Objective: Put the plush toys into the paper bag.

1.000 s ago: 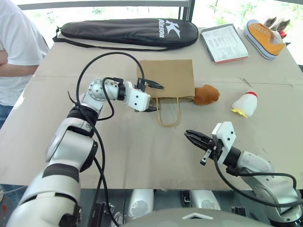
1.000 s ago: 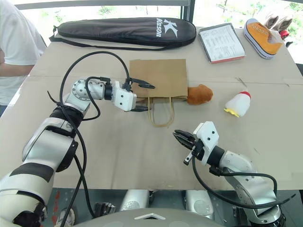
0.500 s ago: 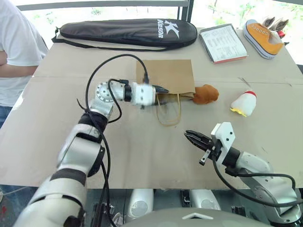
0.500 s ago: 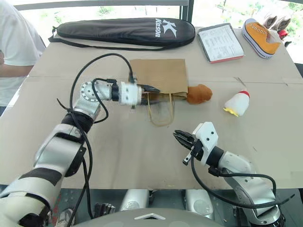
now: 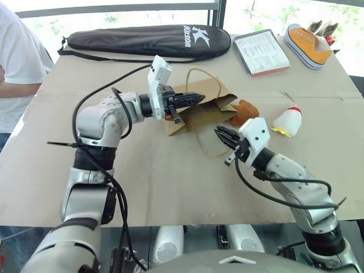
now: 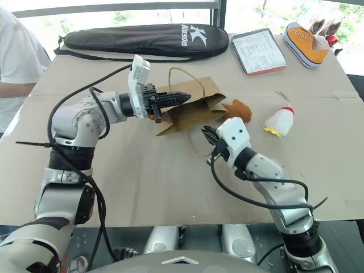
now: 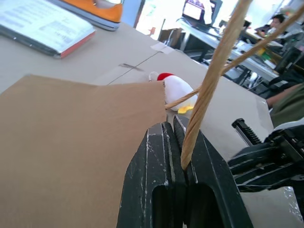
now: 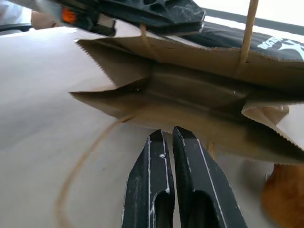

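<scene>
Mid-table, left gripper (image 5: 193,99) reaches level, clamped on brown kraft paper bag (image 5: 196,114) handle, mouth lifted; right gripper (image 5: 223,135) closed, empty, facing bag mouth; black case (image 5: 148,41) reads "Kason".

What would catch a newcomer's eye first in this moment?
The left gripper, at mid-table, is shut on the paper bag, lifting its mouth open by the rim and handle. The right gripper, fingers shut, points at the opening, with the orange-brown plush toy just beyond.
</scene>
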